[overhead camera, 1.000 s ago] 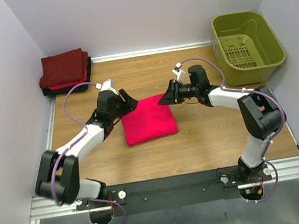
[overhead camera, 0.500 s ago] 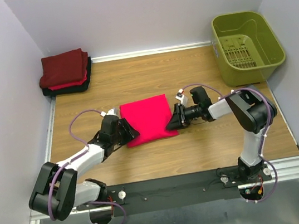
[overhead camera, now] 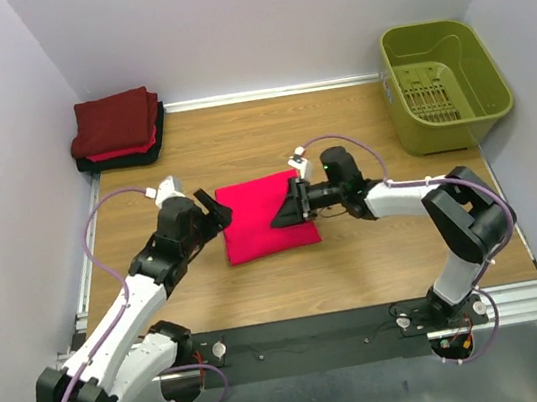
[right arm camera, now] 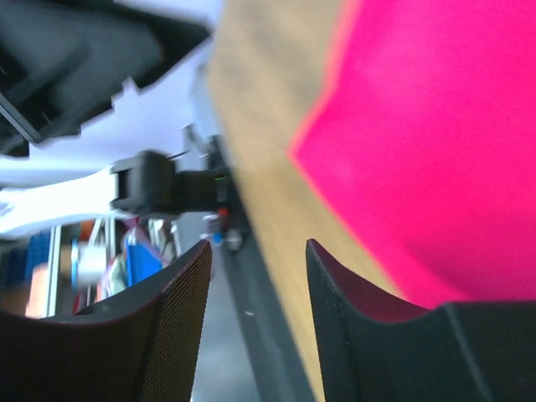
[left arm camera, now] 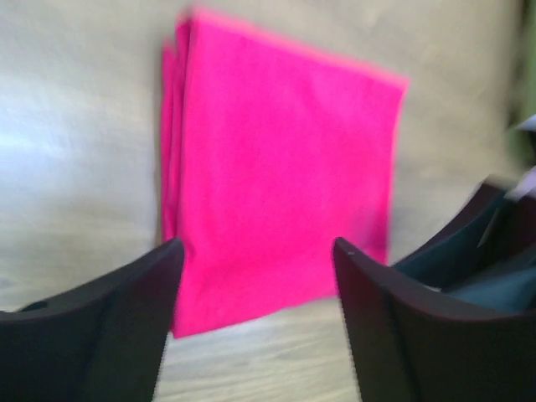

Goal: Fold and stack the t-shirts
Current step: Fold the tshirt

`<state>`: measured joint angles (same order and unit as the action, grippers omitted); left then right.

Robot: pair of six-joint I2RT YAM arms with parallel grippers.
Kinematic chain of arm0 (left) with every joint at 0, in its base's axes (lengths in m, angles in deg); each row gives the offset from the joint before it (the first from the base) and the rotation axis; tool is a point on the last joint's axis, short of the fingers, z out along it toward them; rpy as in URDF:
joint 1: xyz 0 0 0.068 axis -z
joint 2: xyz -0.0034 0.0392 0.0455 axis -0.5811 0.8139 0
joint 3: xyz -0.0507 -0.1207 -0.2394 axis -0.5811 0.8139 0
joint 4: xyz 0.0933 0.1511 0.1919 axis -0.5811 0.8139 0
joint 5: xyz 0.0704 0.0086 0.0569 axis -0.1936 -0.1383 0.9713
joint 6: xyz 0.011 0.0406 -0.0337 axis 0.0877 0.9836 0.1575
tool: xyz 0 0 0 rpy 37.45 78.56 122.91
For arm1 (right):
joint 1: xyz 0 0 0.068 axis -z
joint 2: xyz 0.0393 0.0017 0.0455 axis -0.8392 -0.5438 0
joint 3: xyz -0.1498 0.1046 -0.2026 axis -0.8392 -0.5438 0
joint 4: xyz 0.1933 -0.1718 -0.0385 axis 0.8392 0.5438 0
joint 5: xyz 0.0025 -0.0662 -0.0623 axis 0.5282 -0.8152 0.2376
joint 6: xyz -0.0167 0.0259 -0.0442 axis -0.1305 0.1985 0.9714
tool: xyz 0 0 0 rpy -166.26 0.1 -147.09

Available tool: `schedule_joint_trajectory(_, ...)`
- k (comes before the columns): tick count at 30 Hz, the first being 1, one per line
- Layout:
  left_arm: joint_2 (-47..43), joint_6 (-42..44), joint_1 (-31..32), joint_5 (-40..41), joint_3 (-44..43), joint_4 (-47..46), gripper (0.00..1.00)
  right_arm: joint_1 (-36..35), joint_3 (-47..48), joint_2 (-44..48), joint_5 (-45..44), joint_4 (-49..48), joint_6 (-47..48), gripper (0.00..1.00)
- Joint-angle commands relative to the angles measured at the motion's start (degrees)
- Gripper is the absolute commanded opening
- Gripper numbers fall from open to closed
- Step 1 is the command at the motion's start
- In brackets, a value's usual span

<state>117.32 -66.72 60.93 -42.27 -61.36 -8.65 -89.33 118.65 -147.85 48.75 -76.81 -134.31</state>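
Observation:
The bright pink-red t-shirt (overhead camera: pixel 263 215) lies folded into a rectangle on the wooden table; it also shows in the left wrist view (left arm camera: pixel 280 176) and in the right wrist view (right arm camera: pixel 444 126). My left gripper (overhead camera: pixel 214 207) is open and empty, just off the shirt's left edge. My right gripper (overhead camera: pixel 285 211) is open and empty, over the shirt's right part. A stack of folded dark maroon, red and black t-shirts (overhead camera: pixel 117 128) sits at the back left corner.
An olive-green plastic basket (overhead camera: pixel 445 84) stands at the back right. White walls close in the table on three sides. A metal rail (overhead camera: pixel 319 333) runs along the near edge by the arm bases.
The left arm has moved left, its gripper now at the shirt's upper left edge. The right gripper has moved left, over the shirt. The shirt stays folded in place.

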Motion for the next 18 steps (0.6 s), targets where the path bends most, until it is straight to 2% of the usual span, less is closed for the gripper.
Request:
schedule_joint_trajectory(1,-5.0,5.0,-0.8,10.9,-5.4,6.8,0.85,-4.9,2.8,-3.3,-2.3,-8.2,-7.1,0.59)
schedule_joint_trajectory(2,-5.9,5.6,-0.9,12.9,-5.8,7.3,0.89,-6.5,3.8,-4.8,-2.8,-10.0,-8.3,0.60)
schedule_joint_trajectory(7,-13.3,10.4,-1.0,18.8,-6.6,6.1,0.97,-8.5,3.4,-17.0,-4.8,-20.1,-13.8,0.68)
schedule_joint_trajectory(11,-18.3,13.0,-1.0,22.9,-5.5,4.9,0.99,-8.5,2.5,-24.2,-7.4,-20.6,-15.0,0.69)
schedule_joint_trajectory(15,-21.6,16.8,-1.1,25.4,-4.8,3.9,0.99,-8.5,1.6,-25.5,-7.4,-20.5,-15.6,0.69)
schedule_joint_trajectory(18,-24.4,20.1,-1.1,26.2,-3.8,2.7,0.99,-8.6,1.7,-21.4,-6.0,-20.2,-15.7,0.70)
